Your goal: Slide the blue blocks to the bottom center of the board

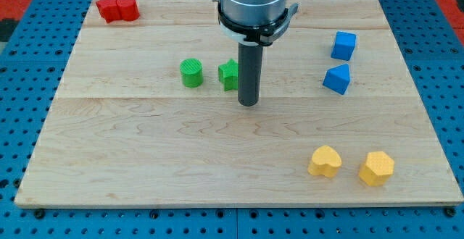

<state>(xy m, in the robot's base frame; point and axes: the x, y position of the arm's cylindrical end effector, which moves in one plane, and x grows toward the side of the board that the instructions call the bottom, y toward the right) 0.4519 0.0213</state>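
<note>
Two blue blocks lie at the view's right: a blue cube (344,45) and, just below it, a blue wedge-shaped block (337,79). My tip (249,103) rests on the board near the middle, well to the left of both blue blocks and apart from them. The rod stands right beside a green star-shaped block (229,74), partly hiding its right side.
A green cylinder (192,72) sits left of the green star. Two red blocks (117,9) lie together at the top left corner. A yellow heart-shaped block (325,161) and a yellow hexagonal block (376,168) lie at the bottom right. The wooden board (145,166) ends at a blue pegboard.
</note>
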